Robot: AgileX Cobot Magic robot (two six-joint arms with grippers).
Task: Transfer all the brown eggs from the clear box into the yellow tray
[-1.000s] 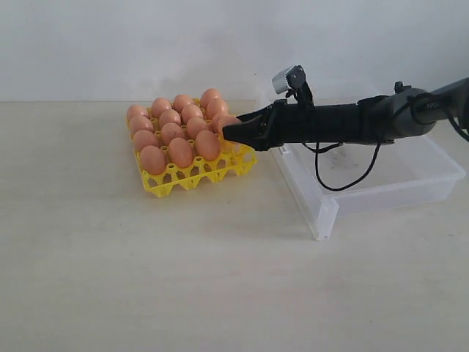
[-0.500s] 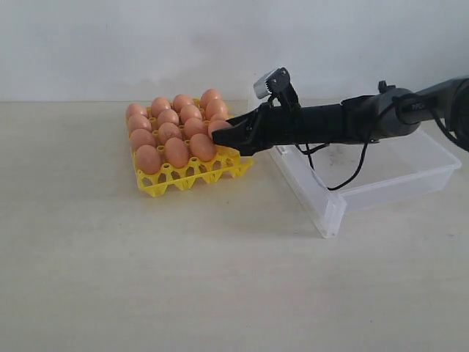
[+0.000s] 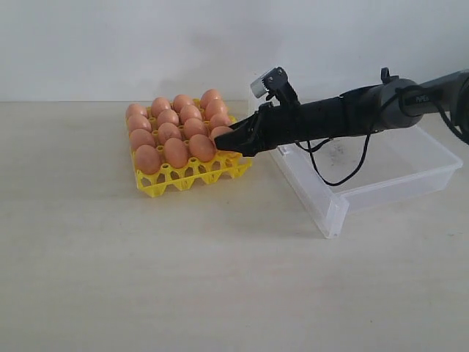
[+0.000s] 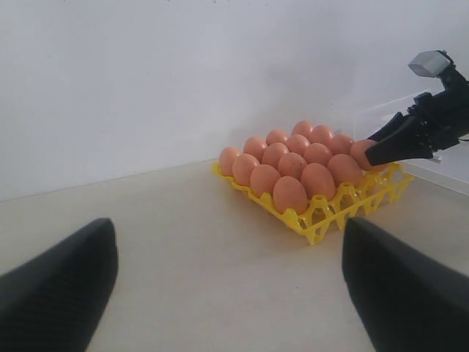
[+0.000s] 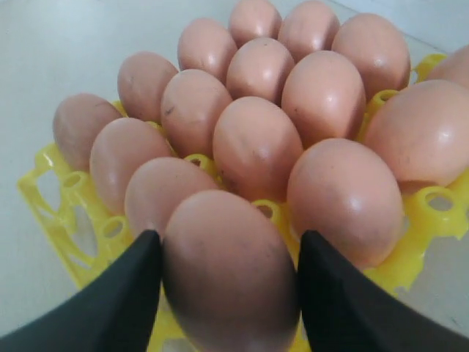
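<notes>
Beige tabletop (image 3: 220, 279), right jaws clasping brown egg (image 5: 231, 271)

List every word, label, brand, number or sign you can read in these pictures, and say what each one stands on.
No text can be read in any view.
right arm: a small pale marking on its dark casing near the far end in the exterior view, too small and blurred to read.
brown eggs, yellow tray, clear box: no lettering visible.

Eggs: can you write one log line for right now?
right fingers: gripping brown egg at yellow tray edge | left fingers: open, empty | clear box: no eggs visible
</notes>
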